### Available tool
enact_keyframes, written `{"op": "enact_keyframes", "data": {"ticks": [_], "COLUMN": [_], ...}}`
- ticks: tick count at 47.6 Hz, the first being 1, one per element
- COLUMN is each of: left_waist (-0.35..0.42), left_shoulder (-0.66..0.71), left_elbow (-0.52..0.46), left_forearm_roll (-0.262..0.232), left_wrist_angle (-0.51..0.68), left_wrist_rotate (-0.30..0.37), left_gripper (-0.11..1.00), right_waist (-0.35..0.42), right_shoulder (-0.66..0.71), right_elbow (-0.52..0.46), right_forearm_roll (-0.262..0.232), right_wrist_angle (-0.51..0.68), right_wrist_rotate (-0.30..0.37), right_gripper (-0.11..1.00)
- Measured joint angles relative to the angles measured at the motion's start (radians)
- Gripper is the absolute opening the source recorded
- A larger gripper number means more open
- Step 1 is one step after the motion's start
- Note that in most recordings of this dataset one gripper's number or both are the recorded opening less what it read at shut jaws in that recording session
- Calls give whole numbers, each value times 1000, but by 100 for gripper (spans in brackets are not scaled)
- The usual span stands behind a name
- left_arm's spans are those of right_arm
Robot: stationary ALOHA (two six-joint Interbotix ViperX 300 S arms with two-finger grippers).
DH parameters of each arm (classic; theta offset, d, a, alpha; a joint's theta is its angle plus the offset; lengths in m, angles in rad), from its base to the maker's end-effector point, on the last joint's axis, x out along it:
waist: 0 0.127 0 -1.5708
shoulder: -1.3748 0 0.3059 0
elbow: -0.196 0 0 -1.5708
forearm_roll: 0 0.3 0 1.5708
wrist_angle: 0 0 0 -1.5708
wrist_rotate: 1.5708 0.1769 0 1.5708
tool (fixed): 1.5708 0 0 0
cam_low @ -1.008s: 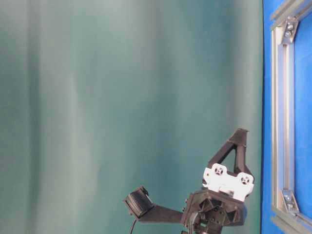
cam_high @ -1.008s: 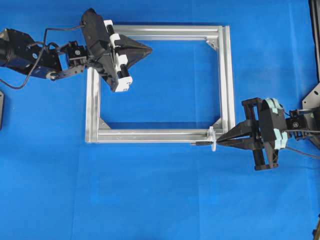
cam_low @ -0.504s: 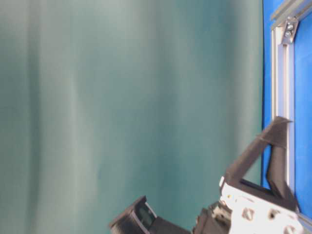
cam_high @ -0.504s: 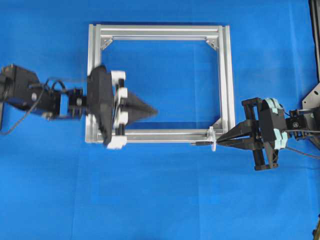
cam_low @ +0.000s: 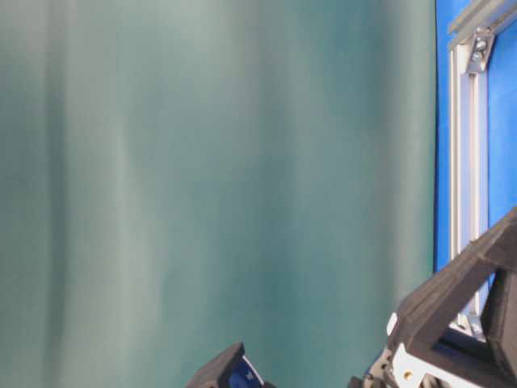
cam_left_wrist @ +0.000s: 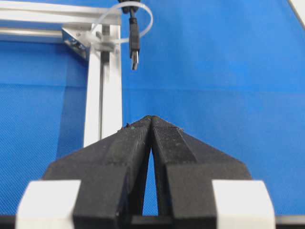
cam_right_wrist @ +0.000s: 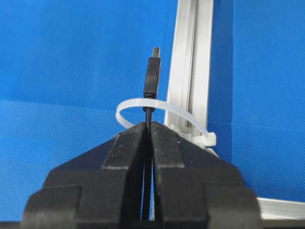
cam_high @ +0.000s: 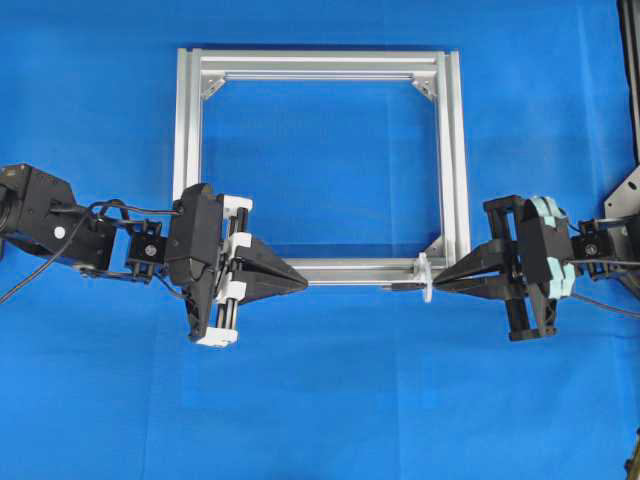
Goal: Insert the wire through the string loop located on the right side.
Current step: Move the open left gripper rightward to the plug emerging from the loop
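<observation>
Two hands in view, both closed. Right hand [cam_high: 440, 283] grips the wire [cam_right_wrist: 151, 83], pinched between its fingers [cam_right_wrist: 128, 157] just behind the plug. Plug end already pokes through the string loop [cam_right_wrist: 143, 103]; the metal tip sits past the loop on the far side from the right hand. Loop hangs off the frame [cam_high: 448, 160] at its lower right corner, on the outer side.

Left hand [cam_high: 300, 283] is shut on nothing, fingers [cam_left_wrist: 167, 143] pressed together to a point. It sits at the frame's lower left corner, over the bottom bar, pointing along that bar toward the loop, well apart from it.

Containers: none seen. Frame is an open metal rectangle lying flat on the blue desk [cam_high: 330, 400]; only bare blue cloth shows inside it.

Writing: no readable labels or brands in any view.

View differences: overhead shows both hands and the whole frame, but the loop [cam_high: 425, 277] is only a pale blur and the plug a dark speck beside it. Right wrist view shows the wire clearly threaded through the loop, with the frame bar just right of it. Left wrist view shows loop [cam_left_wrist: 143, 21] and plug [cam_left_wrist: 134, 45] head-on, plug hanging out of the loop, near the frame corner. Table-level view shows mostly a green backdrop [cam_low: 202, 186], one frame side [cam_low: 467, 162] and part of the left hand [cam_low: 460, 315] at the lower right; no loop or wire visible there.
</observation>
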Motion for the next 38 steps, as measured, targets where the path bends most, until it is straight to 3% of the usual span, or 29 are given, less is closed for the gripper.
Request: {"op": "enact_keyframes", "data": {"ticks": [7,38], "left_waist": [2,58], "left_shoulder": [8,181], "left_elbow": [-43,-408], "left_forearm_roll": [-2,0], "left_wrist_angle": [14,230], "left_wrist_rotate": [0,17], "left_gripper": [0,0], "right_waist": [2,0], "right_shoulder": [0,2], "right_elbow": [-2,-2], "right_forearm_roll": [0,0], "right_wrist_angle": [0,0], "right_wrist_rotate": [0,0], "right_gripper": [-4,-4]}}
